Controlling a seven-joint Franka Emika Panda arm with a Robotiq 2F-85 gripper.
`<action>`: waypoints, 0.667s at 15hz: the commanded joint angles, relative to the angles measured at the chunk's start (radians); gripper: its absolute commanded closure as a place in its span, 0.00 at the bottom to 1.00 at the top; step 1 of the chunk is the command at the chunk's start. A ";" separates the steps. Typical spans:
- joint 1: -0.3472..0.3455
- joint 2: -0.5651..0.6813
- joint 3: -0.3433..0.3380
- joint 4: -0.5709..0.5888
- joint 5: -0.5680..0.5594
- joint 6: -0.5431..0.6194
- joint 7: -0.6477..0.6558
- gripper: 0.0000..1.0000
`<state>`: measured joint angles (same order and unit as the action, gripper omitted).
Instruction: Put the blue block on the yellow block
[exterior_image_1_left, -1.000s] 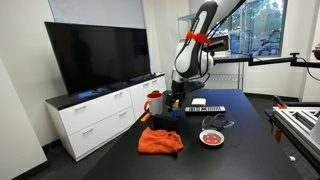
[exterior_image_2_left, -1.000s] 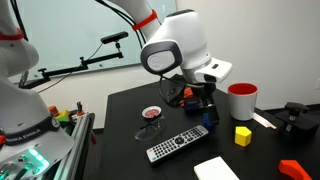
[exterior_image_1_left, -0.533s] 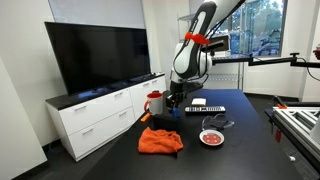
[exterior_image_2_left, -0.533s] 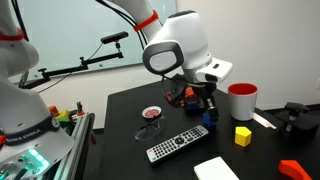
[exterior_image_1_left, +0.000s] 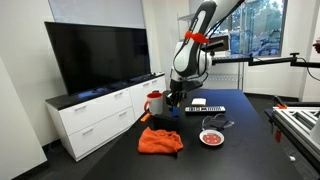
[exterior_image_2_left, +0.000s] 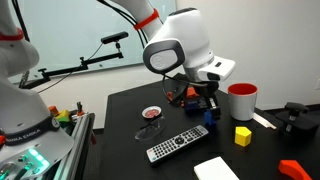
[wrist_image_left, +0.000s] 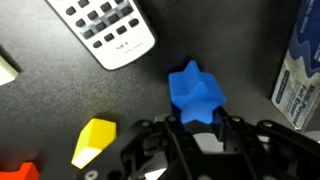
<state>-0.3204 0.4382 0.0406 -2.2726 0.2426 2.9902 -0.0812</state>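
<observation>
Change: the arm (exterior_image_2_left: 180, 50) is sitting slightly lower and nearer the mug (exterior_image_2_left: 242, 100) than a second ago; the blue block (exterior_image_2_left: 210, 116) is staying under the gripper (exterior_image_2_left: 208, 108).
Gripper: in the wrist view the gripper (wrist_image_left: 198, 118) is closing narrowly on the blue block (wrist_image_left: 195, 93), with a dark finger pressing each side of its lower half.
Blue block: it is sitting in the gripper, turned corner-on to the wrist camera, just beside the remote (wrist_image_left: 105, 30) and near the yellow block (wrist_image_left: 95, 142).
Yellow block: in an exterior view the yellow block (exterior_image_2_left: 242, 135) is resting on the table (exterior_image_2_left: 265, 150), apart from the gripper and in front of the mug.
Count: one blue block, one yellow block, one remote (exterior_image_2_left: 178, 143), one mug, one red dish (exterior_image_2_left: 152, 113), one orange cloth (exterior_image_1_left: 160, 140).
Hard to see: whether the blue block is touching the table is not showing. The yellow block is hiding in an exterior view, where the mug (exterior_image_1_left: 155, 102) is showing. The frame edge is cutting off a box (wrist_image_left: 300, 70) in the wrist view.
</observation>
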 joint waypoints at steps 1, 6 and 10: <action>-0.039 -0.057 0.023 0.000 0.000 -0.027 -0.040 0.92; -0.035 -0.171 -0.033 -0.001 -0.014 -0.095 -0.048 0.92; -0.016 -0.205 -0.122 0.008 -0.046 -0.130 -0.043 0.92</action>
<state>-0.3551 0.2618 -0.0319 -2.2648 0.2272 2.8874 -0.1048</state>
